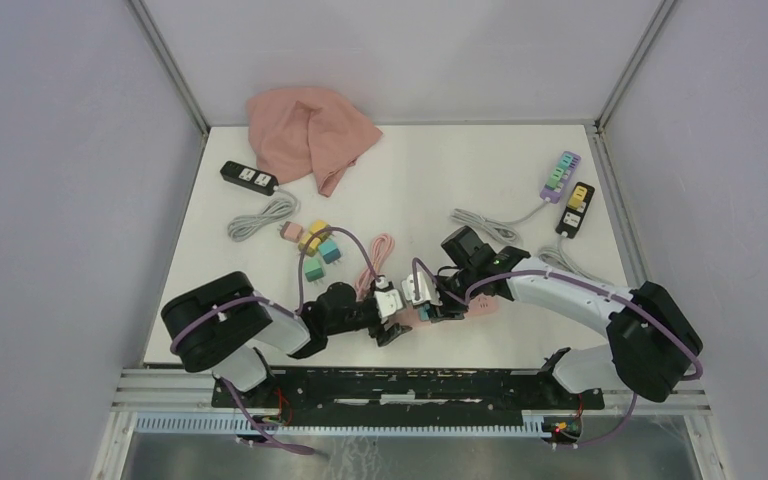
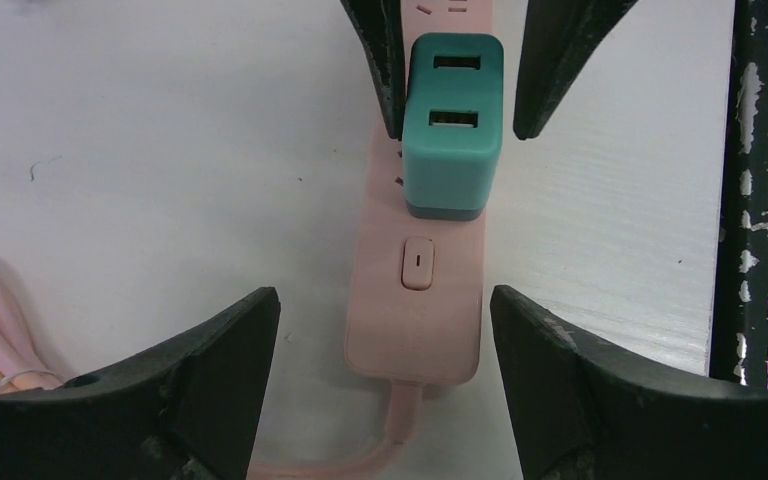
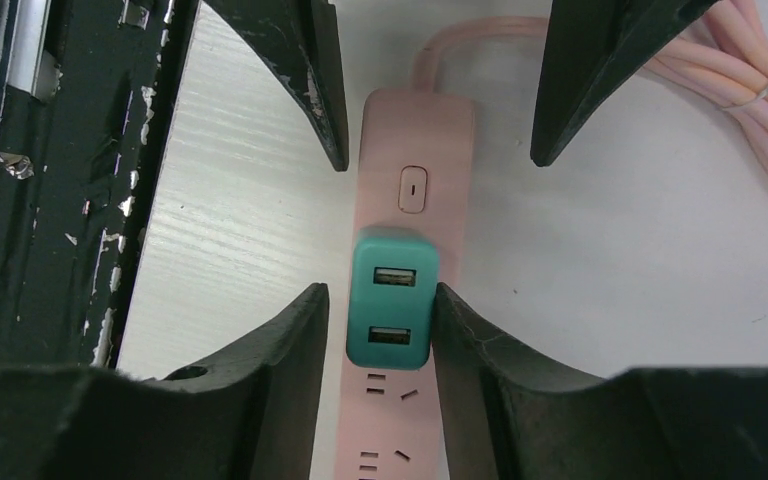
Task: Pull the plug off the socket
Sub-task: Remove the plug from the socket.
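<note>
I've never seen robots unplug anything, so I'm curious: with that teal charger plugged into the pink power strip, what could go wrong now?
1. The left pincer straddles the pink plastic power strip with jaws open, not touching it, so the strip may lift along with the teal square USB charger plug.
2. The right pincer brackets that plug, but one finger seems slightly off it; pulling now might tilt the plug or let it slip.

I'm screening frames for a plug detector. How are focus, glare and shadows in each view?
Top external: soft, even light, no glare, but the plug is tiny. Left wrist: plug and strip are sharp; the near fingers are almost black, their detail lost. Right wrist: plug sharp too; the white table is bright but not blown out.
</note>
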`<state>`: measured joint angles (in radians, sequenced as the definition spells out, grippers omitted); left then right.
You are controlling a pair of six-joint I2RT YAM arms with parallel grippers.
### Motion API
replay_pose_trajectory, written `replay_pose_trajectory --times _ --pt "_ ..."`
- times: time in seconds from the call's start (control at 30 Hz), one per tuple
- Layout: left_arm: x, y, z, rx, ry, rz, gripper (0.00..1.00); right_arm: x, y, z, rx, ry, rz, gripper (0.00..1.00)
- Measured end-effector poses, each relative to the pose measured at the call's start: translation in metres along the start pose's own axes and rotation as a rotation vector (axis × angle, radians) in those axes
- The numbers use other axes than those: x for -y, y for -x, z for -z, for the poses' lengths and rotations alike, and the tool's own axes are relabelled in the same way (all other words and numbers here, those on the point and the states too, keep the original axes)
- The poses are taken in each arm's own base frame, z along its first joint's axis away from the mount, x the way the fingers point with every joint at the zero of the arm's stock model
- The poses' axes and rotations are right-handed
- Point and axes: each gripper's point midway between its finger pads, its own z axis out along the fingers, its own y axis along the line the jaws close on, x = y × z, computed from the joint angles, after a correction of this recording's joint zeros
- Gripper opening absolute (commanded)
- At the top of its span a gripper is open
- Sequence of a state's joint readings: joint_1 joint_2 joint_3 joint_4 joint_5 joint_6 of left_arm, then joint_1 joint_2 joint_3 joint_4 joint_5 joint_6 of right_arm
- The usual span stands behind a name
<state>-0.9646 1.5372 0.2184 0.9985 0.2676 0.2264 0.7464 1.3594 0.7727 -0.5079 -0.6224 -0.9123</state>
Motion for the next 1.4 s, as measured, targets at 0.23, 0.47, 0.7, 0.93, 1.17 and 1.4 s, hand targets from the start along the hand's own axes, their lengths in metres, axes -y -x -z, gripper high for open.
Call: replay_pose_trajectory --times 0.23,0.47,0.7,0.93,1.17,1.4 --pt "0.002 -0.011 -0.010 -0.035 -0.023 0.007 0.69 0.002 -0.002 -0.002 -0.014 -0.009 -0.012 0.27" --pt "0.010 -0.014 -0.018 -0.046 -0.069 0.011 0.34 0.002 -0.003 -0.002 -0.019 -0.012 -0.022 0.01" --pt "0.011 -0.014 -0.020 -0.053 -0.081 0.008 0.03 0.003 -0.004 0.000 -0.033 -0.009 -0.029 0.00" --pt "0.012 -0.014 -0.023 -0.052 -0.095 0.010 0.03 0.000 -0.003 0.000 -0.019 0.001 -0.054 0.00" --pt "0.011 -0.013 -0.025 -0.042 -0.098 0.010 0.03 0.010 -0.007 0.006 -0.007 -0.056 -0.235 0.00" --pt "0.008 0.001 -0.033 0.007 -0.090 -0.009 0.03 0.004 -0.009 0.023 0.059 -0.011 -0.073 0.00"
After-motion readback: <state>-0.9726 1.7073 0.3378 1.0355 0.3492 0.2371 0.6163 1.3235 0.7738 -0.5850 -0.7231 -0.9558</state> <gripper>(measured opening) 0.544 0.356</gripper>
